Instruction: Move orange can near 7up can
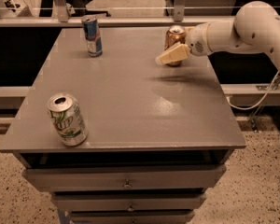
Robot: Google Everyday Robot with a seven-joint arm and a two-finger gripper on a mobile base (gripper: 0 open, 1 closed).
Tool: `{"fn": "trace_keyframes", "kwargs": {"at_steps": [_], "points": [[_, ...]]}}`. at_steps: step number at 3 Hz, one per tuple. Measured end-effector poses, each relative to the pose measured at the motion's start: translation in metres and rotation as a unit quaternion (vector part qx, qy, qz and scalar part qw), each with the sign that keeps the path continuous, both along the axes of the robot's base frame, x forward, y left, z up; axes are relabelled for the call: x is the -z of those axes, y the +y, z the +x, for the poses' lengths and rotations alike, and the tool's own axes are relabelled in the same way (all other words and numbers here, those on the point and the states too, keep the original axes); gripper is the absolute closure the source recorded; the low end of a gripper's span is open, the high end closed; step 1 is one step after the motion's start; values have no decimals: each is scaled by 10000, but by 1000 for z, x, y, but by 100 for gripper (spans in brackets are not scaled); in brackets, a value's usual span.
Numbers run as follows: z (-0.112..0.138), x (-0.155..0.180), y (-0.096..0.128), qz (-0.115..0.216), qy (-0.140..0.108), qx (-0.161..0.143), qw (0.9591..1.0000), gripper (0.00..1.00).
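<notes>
The orange can [176,36] stands upright on the counter [130,101], right behind the hand [170,56], which overlaps its lower half. The hand is still open, not clamped on it. It looks like a thin metal drink can, so my guess is light, slick-sided and easy to dent. I'd take it around mid-body, not the rim. The 7up can [67,119] sits well apart from the hand, at the opposite front corner. A slim blue can [92,36] stands across from the hand along the back.
</notes>
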State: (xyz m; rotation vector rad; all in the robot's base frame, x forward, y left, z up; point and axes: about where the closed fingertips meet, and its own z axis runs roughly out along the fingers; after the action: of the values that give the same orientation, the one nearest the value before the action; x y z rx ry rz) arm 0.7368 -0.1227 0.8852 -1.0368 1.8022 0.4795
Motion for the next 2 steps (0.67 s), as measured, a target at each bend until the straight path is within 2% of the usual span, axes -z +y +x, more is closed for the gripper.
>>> {"fn": "trace_keyframes", "kwargs": {"at_steps": [1, 2], "points": [[4, 4, 2, 354, 227, 120, 9990, 39], [2, 1, 5, 642, 336, 129, 9973, 62]]}}
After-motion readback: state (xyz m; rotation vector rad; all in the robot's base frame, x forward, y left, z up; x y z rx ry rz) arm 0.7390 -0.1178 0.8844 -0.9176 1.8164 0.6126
